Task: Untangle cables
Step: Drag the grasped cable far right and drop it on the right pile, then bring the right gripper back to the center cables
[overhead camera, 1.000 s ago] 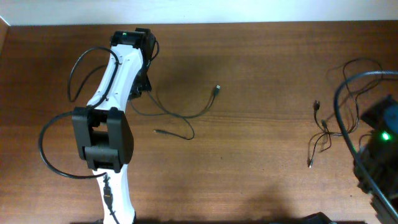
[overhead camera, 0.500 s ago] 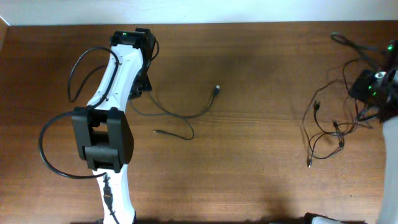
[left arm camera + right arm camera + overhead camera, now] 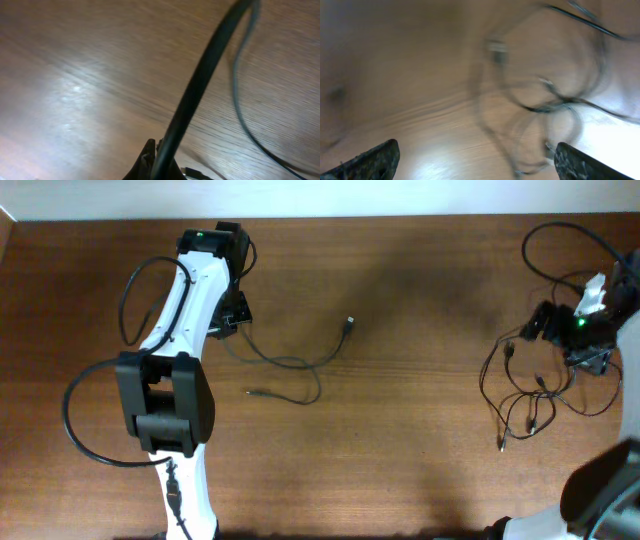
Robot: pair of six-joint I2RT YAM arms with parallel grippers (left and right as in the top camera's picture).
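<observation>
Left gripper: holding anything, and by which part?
The left gripper is shut on a thin black cable, pinched along the cord rather than at an end; its plug lies free.

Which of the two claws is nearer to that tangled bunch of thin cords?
Right. The right gripper hovers just above the tangled cords, jaws open; the left gripper is far across the table, gripping a separate loose cable.

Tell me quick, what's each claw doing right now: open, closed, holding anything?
Left claw: closed on a thin black cable.
Right claw: open, holding nothing.
</observation>
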